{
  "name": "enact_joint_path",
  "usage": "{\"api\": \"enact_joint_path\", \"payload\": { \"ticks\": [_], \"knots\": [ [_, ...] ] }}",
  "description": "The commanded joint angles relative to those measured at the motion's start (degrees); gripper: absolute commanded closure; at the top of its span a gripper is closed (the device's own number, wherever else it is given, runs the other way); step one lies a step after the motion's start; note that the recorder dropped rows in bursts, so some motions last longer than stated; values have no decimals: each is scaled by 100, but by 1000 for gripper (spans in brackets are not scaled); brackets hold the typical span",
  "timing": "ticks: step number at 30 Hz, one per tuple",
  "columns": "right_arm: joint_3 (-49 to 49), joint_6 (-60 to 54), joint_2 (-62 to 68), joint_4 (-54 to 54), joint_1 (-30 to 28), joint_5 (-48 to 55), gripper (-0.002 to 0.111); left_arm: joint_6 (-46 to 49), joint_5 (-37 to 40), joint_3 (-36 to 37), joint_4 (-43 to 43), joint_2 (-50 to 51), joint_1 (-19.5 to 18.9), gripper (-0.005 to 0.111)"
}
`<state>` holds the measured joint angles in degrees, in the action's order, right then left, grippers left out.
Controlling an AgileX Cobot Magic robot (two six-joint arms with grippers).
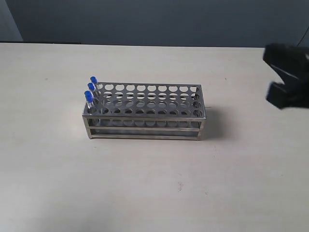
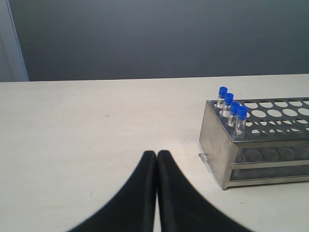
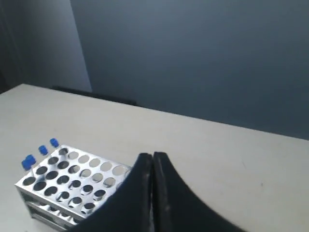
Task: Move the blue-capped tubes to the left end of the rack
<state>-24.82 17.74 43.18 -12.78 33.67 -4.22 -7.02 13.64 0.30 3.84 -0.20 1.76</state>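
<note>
Since all four tubes counted in the left wrist view stand at one end of the rack, the transfer is judged complete or nearly so.

1. The pale beige worktop [image 1: 145, 193] fills the exterior frame below a dark grey wall.
2. The rectangular shiny metal rack with a perforated top plate [image 1: 145, 119] stands at the centre of the exterior frame, its long side towards the camera.
3. The black right hand [image 3: 152, 156] hangs at the upper right edge of the exterior frame, well apart from the rack. Its fingers are pressed together and hold nothing.
4. The black left hand [image 2: 157, 153] is outside the exterior frame. Its wrist view shows it well above the worktop, near the tube-bearing end of the rack but apart from it, fingers pressed together and empty.
5. The slim clear blue-capped tubes [image 2: 235, 107] occupy the holes at the left end of the rack. Only three caps can be told apart in the exterior view.

Hazards:
- The caps project above the top plate. A low pass by either hand over that end could tip a tube or lift it out.
- The left hand is near the rack end. A forward motion could push the rack along the worktop.

Markings: no brand, label or writing is legible.
</note>
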Motion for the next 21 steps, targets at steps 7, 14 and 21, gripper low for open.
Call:
{"api": "enact_joint_path", "payload": {
  "ticks": [7, 14, 21],
  "knots": [
    [2482, 63, -2826, 43, -1720, -1423, 106, -4, -40, -30, 6, 20, 22, 106],
    [2482, 341, -4138, 144, -2433, 246, 106, -4, -40, -30, 6, 20, 22, 106],
    [2482, 341, -4318, 144, -2502, 910, 106, -4, -40, -30, 6, 20, 22, 106]
  ]
}}
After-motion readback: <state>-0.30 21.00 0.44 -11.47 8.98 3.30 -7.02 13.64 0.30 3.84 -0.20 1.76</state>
